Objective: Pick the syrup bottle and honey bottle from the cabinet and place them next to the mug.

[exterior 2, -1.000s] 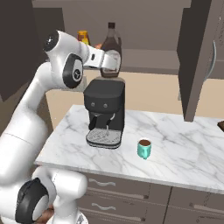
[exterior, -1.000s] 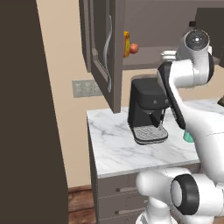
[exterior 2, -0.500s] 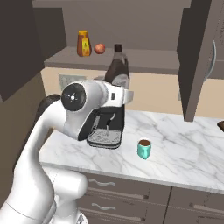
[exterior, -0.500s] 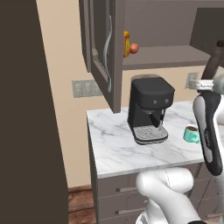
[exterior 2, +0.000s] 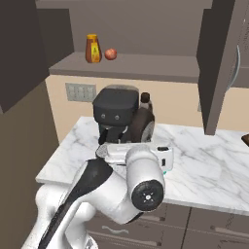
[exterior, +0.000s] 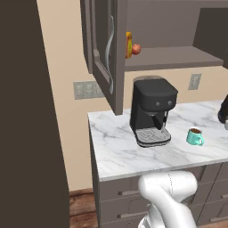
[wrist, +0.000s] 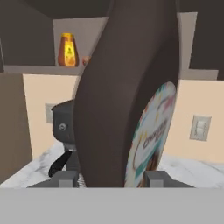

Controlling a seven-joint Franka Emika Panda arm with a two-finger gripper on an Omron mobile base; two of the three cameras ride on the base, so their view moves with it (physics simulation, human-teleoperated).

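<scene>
The syrup bottle, dark brown with a colourful label, stands upright between my fingers, and my gripper is shut on it. In the right base view the syrup bottle hangs low over the counter just right of the coffee machine, half behind my arm. Its dark side shows at the syrup bottle's spot on the right edge of the left base view. The teal mug sits on the marble counter, left of the bottle. The amber honey bottle stands on the shelf of the cabinet, whose door is open.
A black coffee machine stands on the counter left of the mug. A small red apple lies on the shelf beside the honey bottle. The open cabinet door juts out over the counter. A wall outlet is behind.
My arm has swung the syrup bottle down from shelf height to low over the counter, right of the coffee machine. The honey bottle and mug have not moved.
</scene>
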